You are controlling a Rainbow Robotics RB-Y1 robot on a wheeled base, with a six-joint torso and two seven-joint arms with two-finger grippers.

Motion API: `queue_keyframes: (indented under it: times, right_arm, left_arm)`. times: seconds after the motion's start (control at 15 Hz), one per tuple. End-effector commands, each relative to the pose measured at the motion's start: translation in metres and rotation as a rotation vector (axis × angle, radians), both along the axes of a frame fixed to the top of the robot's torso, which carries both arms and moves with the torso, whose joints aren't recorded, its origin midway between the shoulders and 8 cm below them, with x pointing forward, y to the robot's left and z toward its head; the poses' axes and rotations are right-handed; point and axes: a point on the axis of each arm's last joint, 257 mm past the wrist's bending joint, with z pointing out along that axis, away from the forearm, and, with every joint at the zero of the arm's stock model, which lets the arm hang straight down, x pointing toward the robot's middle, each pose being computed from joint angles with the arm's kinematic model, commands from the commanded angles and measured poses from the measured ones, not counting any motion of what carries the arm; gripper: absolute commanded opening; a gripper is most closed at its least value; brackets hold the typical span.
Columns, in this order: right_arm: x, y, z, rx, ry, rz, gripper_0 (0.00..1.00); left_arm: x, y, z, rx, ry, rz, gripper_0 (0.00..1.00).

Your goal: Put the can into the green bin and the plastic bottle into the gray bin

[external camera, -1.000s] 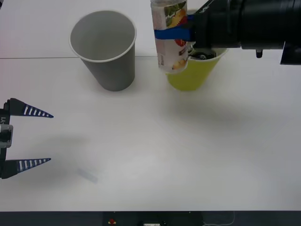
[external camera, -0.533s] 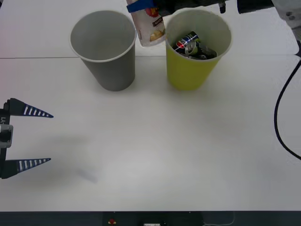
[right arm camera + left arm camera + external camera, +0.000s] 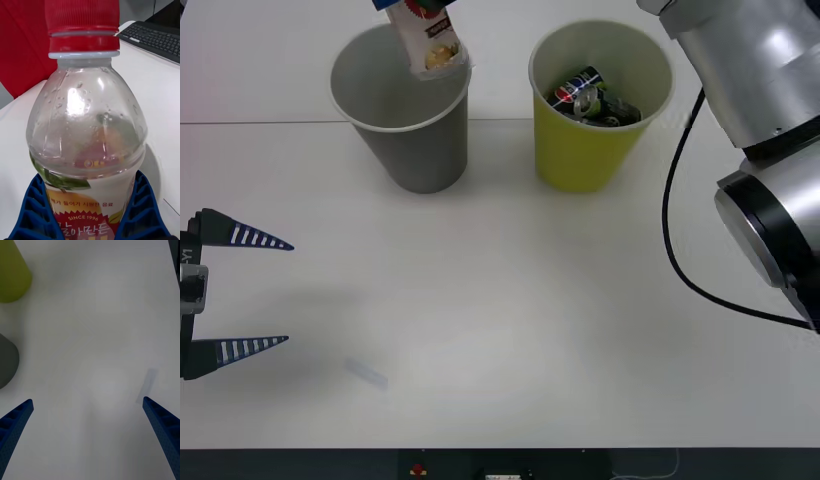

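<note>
The plastic bottle (image 3: 427, 38) hangs tilted over the far right part of the gray bin's (image 3: 402, 130) opening, base downward. My right gripper (image 3: 88, 221) is shut on its labelled body, and the red cap (image 3: 82, 26) points away from the wrist. The can (image 3: 583, 93) lies inside the green bin (image 3: 590, 160), which stands to the right of the gray one. My left gripper (image 3: 286, 294) hovers open at the table's left edge with nothing between its fingers; its wrist view takes in the green bin (image 3: 11, 273) and the gray bin (image 3: 5, 360).
The right arm's silver links (image 3: 750, 90) and a black cable (image 3: 677, 240) cross the table's right side. A small clear scrap (image 3: 367, 373) lies near the front left. A keyboard (image 3: 157, 37) sits beyond the table.
My right gripper has carried the bottle leftward, from above the green bin to over the gray bin. The left gripper has not moved.
</note>
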Motion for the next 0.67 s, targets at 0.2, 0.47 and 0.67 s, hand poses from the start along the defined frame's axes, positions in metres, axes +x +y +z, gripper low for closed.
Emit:
queue_keyframes:
  times: [0.2,0.47,0.67]
  right_arm:
    - [0.008,0.019,-0.008,0.008,-0.058,-0.004,0.0]
    - [0.009,0.02,-0.004,0.018,-0.07,-0.002,1.0]
    - [0.011,0.022,0.002,0.041,-0.087,0.0,1.0]
  left_arm:
    - [0.0,0.0,0.0,0.0,0.0,0.0,1.0]
    - [0.0,0.0,0.0,0.0,0.0,0.0,1.0]
    - [0.0,0.0,0.0,0.0,0.0,0.0,1.0]
